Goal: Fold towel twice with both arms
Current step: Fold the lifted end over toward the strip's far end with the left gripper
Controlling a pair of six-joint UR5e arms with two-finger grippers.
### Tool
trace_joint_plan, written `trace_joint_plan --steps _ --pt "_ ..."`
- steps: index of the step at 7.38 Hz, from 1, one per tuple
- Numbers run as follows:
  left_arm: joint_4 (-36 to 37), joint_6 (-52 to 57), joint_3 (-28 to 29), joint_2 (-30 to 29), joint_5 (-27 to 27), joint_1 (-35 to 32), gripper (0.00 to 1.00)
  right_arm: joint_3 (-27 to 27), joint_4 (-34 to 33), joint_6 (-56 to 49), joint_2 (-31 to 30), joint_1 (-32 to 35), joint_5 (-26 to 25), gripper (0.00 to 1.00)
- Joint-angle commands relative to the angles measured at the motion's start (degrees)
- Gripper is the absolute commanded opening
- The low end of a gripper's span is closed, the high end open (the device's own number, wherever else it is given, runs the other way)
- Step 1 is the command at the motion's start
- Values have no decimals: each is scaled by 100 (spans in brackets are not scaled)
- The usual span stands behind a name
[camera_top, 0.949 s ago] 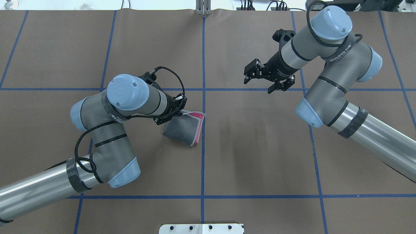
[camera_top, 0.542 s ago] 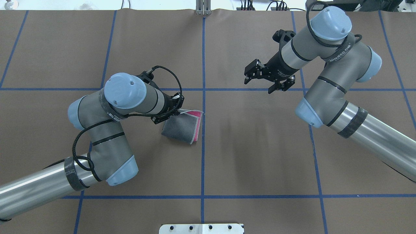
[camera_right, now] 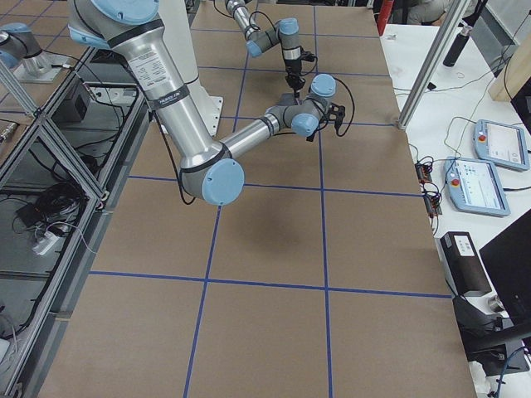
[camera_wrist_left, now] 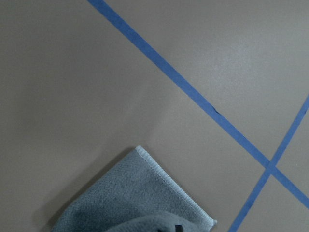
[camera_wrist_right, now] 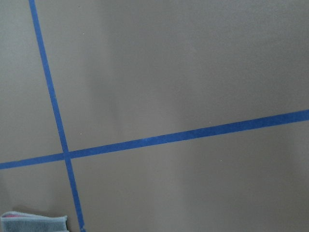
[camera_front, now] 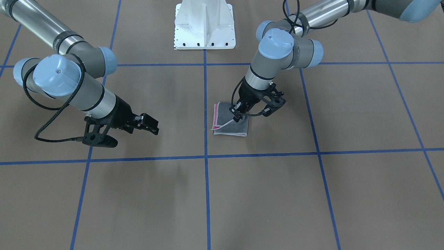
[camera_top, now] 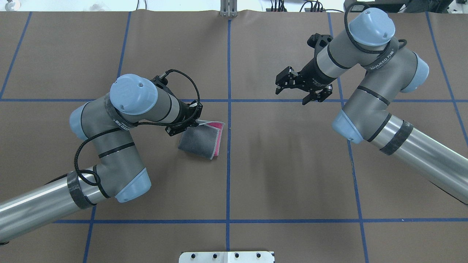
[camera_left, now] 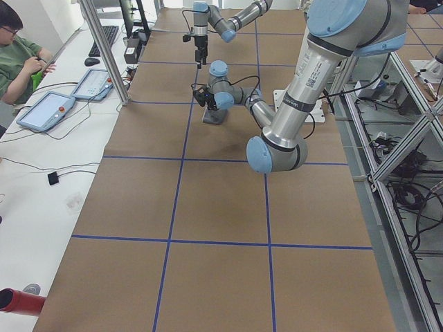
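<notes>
Front view shows left gripper (camera_front: pixel 238 117) clamping raised corner of towel (camera_front: pixel 232 130), hidden overhead; right gripper (camera_top: pixel 290 95), at left, fingers spread.

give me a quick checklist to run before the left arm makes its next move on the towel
1. Left gripper is at the corner of the towel: ok.
2. Left grip on the cloth: ok, front view shows the jaws shut on it.
3. Right gripper is open and well away from the towel, over the table: ok.
4. Layers lined up: not ok, pink layers poke out past the grey top face along one edge.
5. Number of folds done: cannot tell, only stacked edges show.
</notes>
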Motion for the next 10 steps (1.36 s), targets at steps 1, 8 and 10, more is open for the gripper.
trace_joint_plan --steps 1,8,10 --pt "0 11 -1 27 -157 -134 0 -1 -1 0 -4 -9 -19 100" --pt "0 -15 227 62 -326 -223 0 -1 -1 0 -4 -44 -19 100" --pt "0 -33 324 36 -326 -363 51 -1 8 8 -4 -88 -19 100"
